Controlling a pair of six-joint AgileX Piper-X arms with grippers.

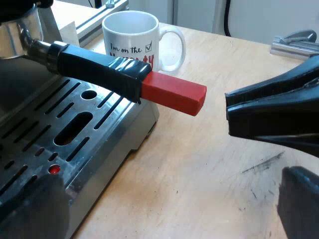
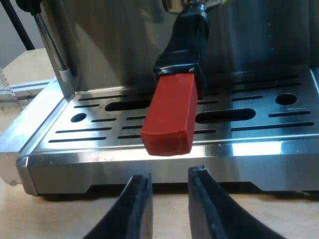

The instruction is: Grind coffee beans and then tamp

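Note:
The metal holder (image 1: 17, 35) is locked into the espresso machine's front. Its dark handle (image 1: 99, 69) reaches out over the slotted drip tray (image 1: 75, 124), and the red end (image 1: 174, 93) juts past the tray's edge. My right gripper (image 2: 169, 186) is nearly shut just short of that red end (image 2: 169, 119), level with the tray's front wall, with nothing between its fingers. From the left wrist view it (image 1: 230, 113) points at the red tip across a small gap. My left gripper (image 1: 164, 214) is open, low over the tray's corner and the table, holding nothing.
A white mug (image 1: 132, 40) with printed words stands on the wooden table (image 1: 209, 164) beyond the handle. A steam wand (image 2: 50, 45) hangs at the machine's side above the drip tray (image 2: 99, 130). A metal rail (image 1: 294, 47) lies at the table's far edge.

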